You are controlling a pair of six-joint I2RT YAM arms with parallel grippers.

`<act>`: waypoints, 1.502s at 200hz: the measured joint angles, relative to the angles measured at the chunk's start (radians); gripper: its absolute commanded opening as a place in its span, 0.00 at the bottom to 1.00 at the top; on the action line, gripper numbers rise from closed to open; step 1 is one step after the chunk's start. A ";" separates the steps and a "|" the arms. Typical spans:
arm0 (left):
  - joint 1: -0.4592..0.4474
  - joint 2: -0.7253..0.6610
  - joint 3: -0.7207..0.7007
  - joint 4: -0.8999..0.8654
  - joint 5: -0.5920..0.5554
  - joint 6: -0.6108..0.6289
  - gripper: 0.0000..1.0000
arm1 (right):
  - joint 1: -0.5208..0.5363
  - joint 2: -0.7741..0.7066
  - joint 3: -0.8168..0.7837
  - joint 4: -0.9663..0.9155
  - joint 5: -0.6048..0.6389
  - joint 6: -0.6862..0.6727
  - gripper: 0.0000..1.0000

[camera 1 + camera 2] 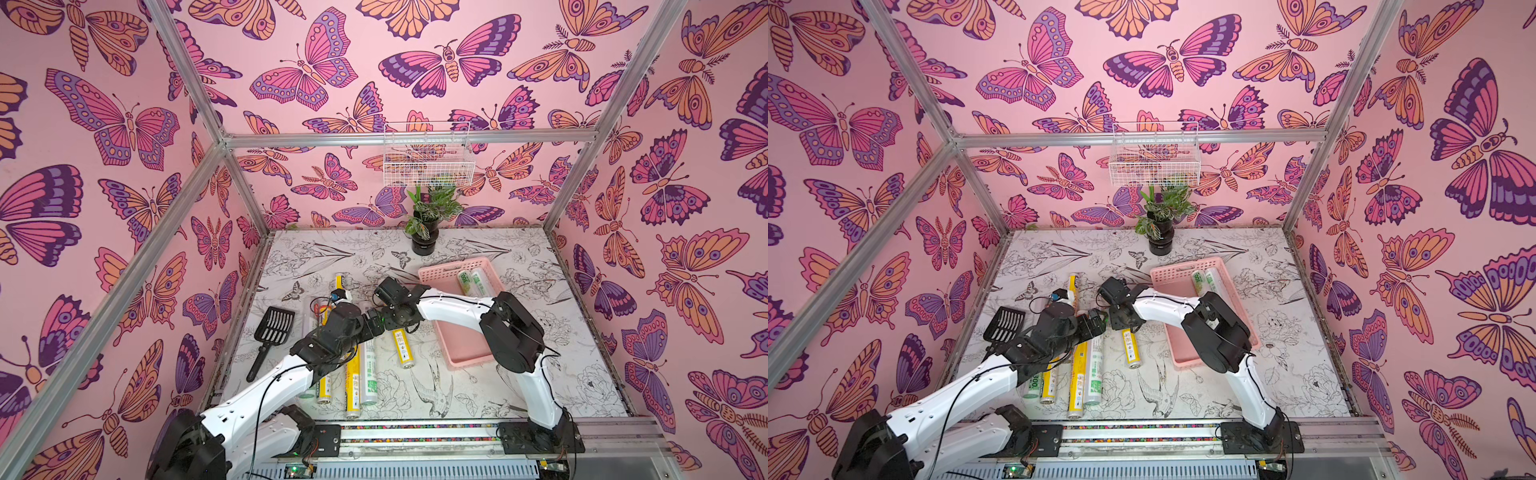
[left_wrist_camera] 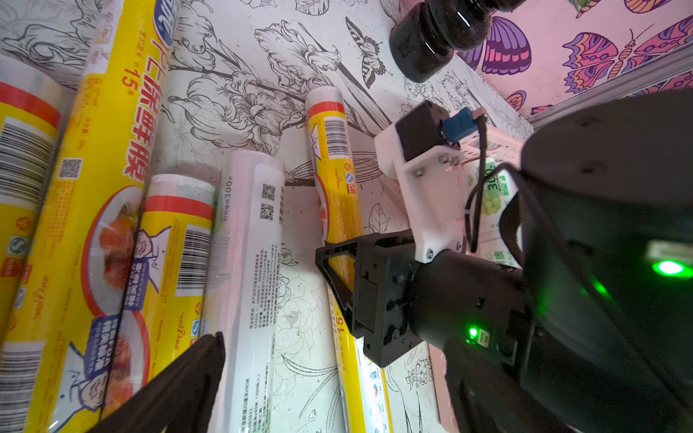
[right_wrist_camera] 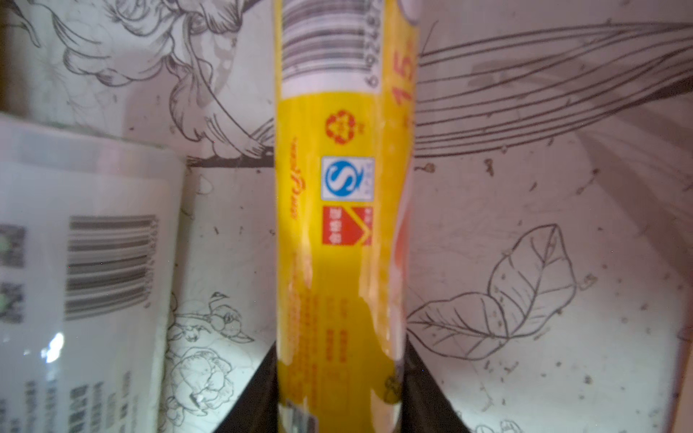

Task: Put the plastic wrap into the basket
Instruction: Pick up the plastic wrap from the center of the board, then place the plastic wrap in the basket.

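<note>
Close under the right wrist camera, a yellow roll (image 3: 337, 232) of plastic wrap sits clamped between the black fingers (image 3: 258, 393) of the right pincer (image 3: 339, 346), with the tabletop (image 3: 525, 187) behind it. In the left wrist view that roll runs just beside the pink basket (image 2: 438, 390), with loose rolls (image 2: 112, 168) farther from it. In both top views the left pincer (image 1: 374, 327) hangs with jaws apart near the basket, which holds two green-printed rolls (image 1: 473, 282).

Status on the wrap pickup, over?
Right tool shut on yellow roll, not yet lifted. Left tool open, close beside it. Basket holds two silvery rolls.
</note>
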 measured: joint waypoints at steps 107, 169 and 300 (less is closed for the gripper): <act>-0.003 0.045 0.064 0.022 0.081 0.005 0.98 | -0.017 -0.444 -0.238 0.068 -0.022 -0.067 0.26; -0.114 0.275 0.242 0.108 0.167 0.039 1.00 | -0.219 -0.774 -0.479 0.097 -0.022 -0.121 0.26; -0.242 0.603 0.490 0.172 0.296 0.063 1.00 | -0.514 -0.674 -0.474 -0.087 -0.112 -0.395 0.26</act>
